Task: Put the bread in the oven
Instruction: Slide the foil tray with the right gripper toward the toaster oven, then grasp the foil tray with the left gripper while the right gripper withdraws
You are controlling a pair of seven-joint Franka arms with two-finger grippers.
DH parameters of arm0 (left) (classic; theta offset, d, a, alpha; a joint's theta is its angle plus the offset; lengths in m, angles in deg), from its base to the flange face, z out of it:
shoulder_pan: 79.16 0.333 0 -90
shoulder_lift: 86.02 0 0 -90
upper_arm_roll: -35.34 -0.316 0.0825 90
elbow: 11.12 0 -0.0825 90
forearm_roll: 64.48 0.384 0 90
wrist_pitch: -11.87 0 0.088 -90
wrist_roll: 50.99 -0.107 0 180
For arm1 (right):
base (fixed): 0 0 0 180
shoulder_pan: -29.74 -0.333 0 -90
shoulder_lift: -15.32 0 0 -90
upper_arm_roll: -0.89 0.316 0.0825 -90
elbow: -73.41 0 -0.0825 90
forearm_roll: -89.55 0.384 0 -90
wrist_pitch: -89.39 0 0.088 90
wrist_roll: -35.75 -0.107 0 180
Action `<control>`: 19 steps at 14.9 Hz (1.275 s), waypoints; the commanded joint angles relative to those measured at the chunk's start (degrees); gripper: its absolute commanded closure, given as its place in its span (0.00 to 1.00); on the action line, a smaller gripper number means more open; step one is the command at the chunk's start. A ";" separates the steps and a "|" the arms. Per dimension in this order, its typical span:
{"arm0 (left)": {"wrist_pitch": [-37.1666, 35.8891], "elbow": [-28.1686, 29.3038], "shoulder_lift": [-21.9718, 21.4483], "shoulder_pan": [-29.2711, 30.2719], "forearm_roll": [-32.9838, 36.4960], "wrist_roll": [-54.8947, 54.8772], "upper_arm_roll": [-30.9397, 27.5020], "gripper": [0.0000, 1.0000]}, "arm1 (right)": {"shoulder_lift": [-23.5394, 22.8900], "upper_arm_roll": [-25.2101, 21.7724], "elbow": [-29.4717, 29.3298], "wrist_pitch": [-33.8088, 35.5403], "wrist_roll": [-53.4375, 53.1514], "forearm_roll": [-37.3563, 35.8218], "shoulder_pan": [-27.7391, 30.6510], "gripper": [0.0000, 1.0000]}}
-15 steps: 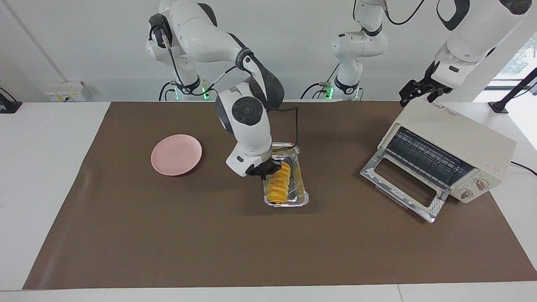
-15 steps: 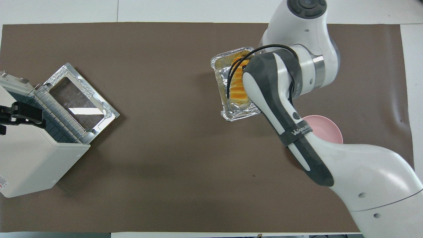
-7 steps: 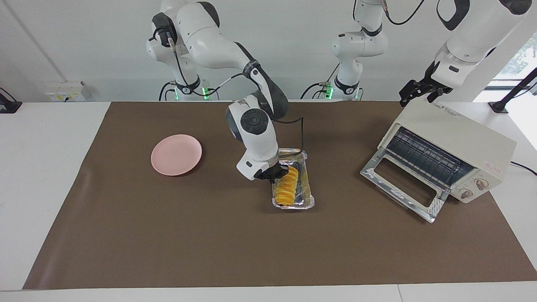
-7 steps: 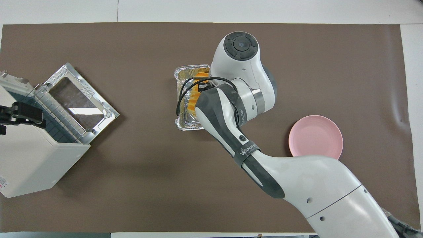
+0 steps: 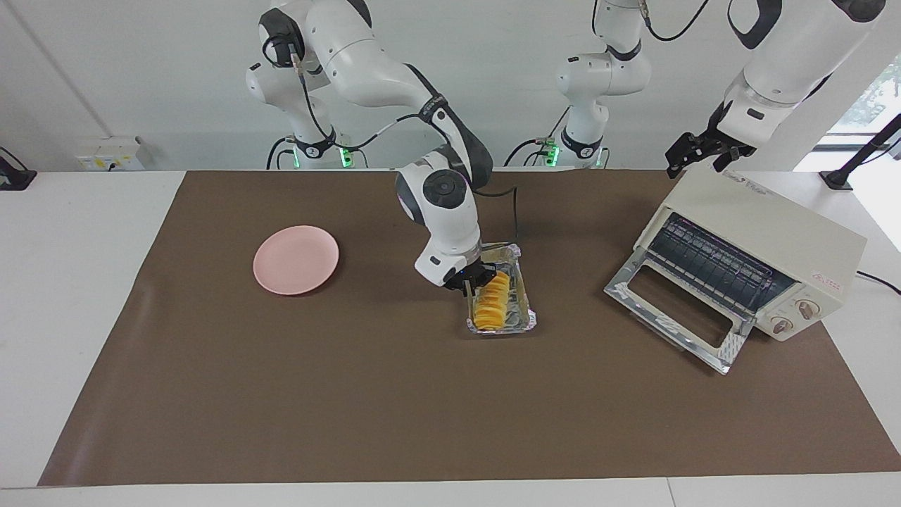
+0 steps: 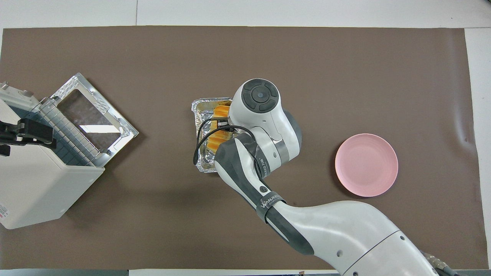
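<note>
The bread (image 5: 491,310) lies in a foil tray (image 5: 528,320), the right gripper (image 5: 476,279) at its long side towards the pink plate, grip not discernible. The left gripper (image 5: 693,151) is spread open over the oven (image 5: 774,243).

Showing crinkled, shiny metal foil in the tray (image 5: 526,318) and a ridged, matt yellow-orange crust on the bread (image 5: 493,304); looking smooth and matt in the pink plastic plate (image 5: 295,259). Gleaming with clear glass and bright embossed metal on the door (image 5: 676,315) of the oven (image 5: 767,229), over a smooth, satin cream casing, a dark wire rack (image 5: 711,264) and round plastic-looking knobs (image 5: 806,308). Lying flat and matt, paper-like, in the brown mat (image 5: 352,408), beside glossy white arm shells (image 6: 345,226) with matt dark grey parts.
</note>
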 commanded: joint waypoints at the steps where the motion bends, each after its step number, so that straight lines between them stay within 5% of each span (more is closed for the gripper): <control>1: -0.41 1.72 -1.73 -0.35 -1.01 -0.64 -0.14 0.00 | 2.15 0.04 2.19 -0.31 -2.02 0.95 0.31 0.00; 6: 3.37 -3.88 1.68 -1.65 -1.00 1.11 0.73 0.00 | 3.11 -0.66 -2.38 6.01 -4.05 1.04 2.59 0.00; 11: 0.11 -24.98 18.38 -9.98 -4.09 2.77 1.71 0.00 | 10.05 -0.84 -2.12 11.72 7.77 -0.10 13.38 0.00; 16: 10.20 -25.44 27.53 -25.01 -2.60 15.86 1.44 0.00 | 14.53 -1.10 -2.03 16.38 32.82 -2.04 24.99 0.00; 19: 21.18 -20.53 29.91 -30.13 -2.15 22.62 1.44 0.00 | 18.05 -1.10 -1.94 23.93 36.89 -3.17 29.21 0.00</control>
